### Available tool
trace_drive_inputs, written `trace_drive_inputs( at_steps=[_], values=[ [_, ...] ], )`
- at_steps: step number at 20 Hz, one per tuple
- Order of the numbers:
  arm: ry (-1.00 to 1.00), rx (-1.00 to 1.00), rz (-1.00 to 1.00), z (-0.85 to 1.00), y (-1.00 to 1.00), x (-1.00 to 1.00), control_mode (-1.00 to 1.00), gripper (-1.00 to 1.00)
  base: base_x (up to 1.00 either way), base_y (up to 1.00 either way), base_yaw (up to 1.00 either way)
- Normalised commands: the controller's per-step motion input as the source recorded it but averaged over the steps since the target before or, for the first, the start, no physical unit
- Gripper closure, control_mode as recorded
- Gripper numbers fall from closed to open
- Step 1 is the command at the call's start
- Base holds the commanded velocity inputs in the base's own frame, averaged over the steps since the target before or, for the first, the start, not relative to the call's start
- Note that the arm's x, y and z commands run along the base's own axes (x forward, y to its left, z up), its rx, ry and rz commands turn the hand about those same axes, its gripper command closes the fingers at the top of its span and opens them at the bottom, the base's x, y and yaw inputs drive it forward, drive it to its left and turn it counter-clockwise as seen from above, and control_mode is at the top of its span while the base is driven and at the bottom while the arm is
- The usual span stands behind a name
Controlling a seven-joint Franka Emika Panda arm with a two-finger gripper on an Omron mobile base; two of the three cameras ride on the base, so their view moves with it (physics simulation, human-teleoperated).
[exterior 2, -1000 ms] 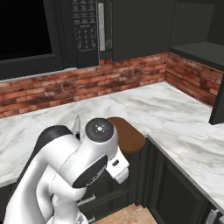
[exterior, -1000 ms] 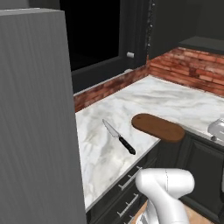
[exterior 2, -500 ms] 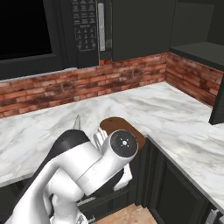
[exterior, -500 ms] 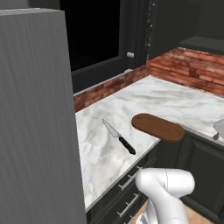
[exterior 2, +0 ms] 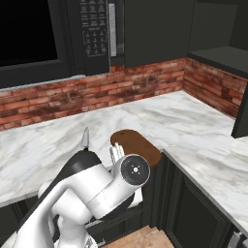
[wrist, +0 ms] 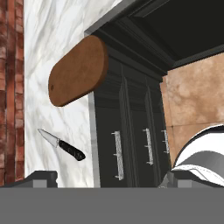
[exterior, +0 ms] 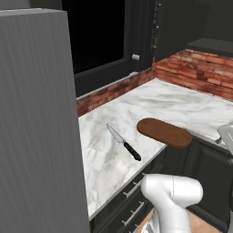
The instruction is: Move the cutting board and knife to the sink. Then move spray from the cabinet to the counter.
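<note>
On the white marble counter point(exterior: 182, 107), the cutting board point(exterior: 164, 132) and the knife point(exterior: 124, 142) are lying near the front edge, apart from each other, both untouched. The board is resting with one rounded end at, or slightly over, the counter's edge above the dark drawers point(wrist: 131, 144). The knife is lying just beside it, blade pointing toward the red brick wall point(exterior 2: 97, 92), black handle toward the edge.

Judged from this layout, the first step is in hand: neither item is yet moving toward the sink, and the spray stage is not yet begun. The gripper point(wrist: 105, 181) is looking along the counter front from the side, its fingers point(wrist: 41, 179) standing wide apart and holding nothing.

The next move is likely calling for the hand to swing up over the counter and come down on either item; which comes first cannot be told.

The board is appearing as a flat brown wooden oblong with rounded ends, one end narrower, somewhat longer than the knife. The knife is showing a pointed silver blade.
</note>
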Motion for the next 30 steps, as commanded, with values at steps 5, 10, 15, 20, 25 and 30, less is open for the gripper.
trace_drive_inputs(
  at_steps=[5,10,15,20,25,30],
  values=[
    [-0.01,0.00,-0.06,-0.23,0.08,0.43,-1.00,-1.00,0.00,0.00,0.00],
    [0.00,0.00,0.00,-0.22,0.05,0.40,-1.00,-1.00,0.00,0.00,0.00],
    [0.01,0.00,0.00,-0.18,0.00,0.28,-1.00,-1.00,0.00,0.00,0.00],
    [0.01,0.05,0.00,-0.23,-0.01,0.25,-1.00,-1.00,0.00,0.00,0.00],
    [0.00,0.04,0.00,-0.22,-0.03,0.23,-1.00,-1.00,0.00,0.00,0.00],
    [-0.02,0.06,0.00,-0.17,-0.09,0.18,-1.00,-1.00,0.00,0.00,0.00]
  ],
)
